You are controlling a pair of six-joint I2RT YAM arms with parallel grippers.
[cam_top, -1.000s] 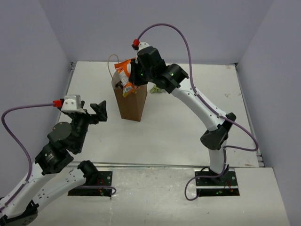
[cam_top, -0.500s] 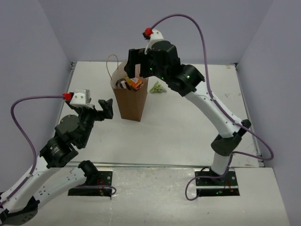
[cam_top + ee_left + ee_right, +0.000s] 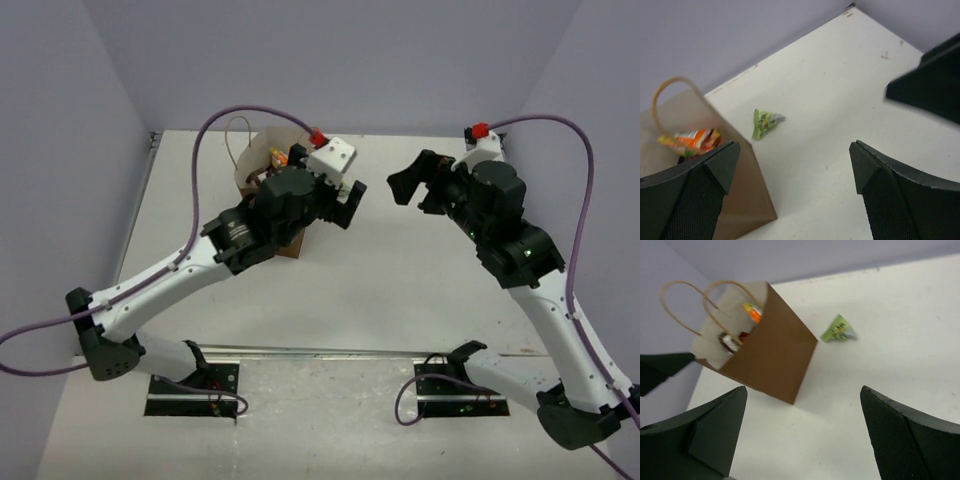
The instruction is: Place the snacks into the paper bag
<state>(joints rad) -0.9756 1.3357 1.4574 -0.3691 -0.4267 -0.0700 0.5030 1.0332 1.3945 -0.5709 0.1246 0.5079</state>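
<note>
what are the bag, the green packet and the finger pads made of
Bag: brown kraft paper by the look, matte, with sharp folded edges. Green packet: probably thin printed plastic film, slightly glossy and crumpled. Finger pads: black with a fine dotted grid texture, perhaps rubber or moulded plastic; the look does not settle which.

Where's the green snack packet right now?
In the right wrist view the green packet lies on the table, to the right of the paper bag and apart from it, not inside.
</note>
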